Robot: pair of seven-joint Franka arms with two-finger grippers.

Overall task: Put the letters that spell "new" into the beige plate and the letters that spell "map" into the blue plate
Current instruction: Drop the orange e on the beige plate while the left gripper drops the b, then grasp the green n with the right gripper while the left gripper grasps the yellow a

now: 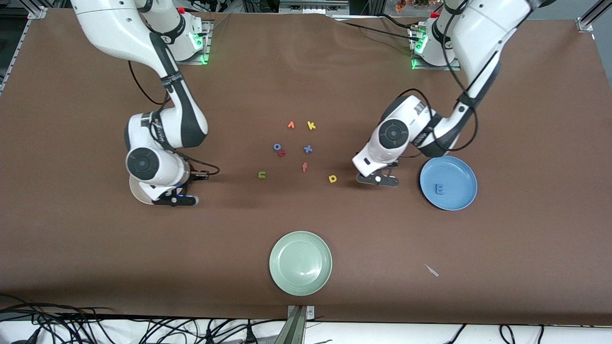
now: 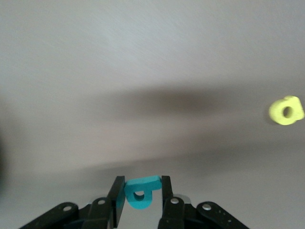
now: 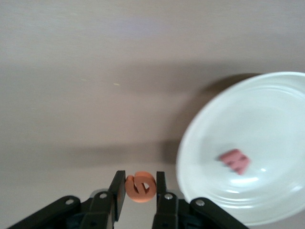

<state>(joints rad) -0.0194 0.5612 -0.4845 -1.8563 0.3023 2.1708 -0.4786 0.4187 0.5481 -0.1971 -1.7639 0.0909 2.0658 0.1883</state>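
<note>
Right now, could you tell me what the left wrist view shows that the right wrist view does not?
Only the left wrist view shows the left gripper shut on the teal "a", with the yellow letter lying apart on the table. Only the right wrist view shows the right gripper shut on the orange "e", beside the beige plate, which holds the pinkish-red "w". Both share the bare brown tablecloth.
</note>
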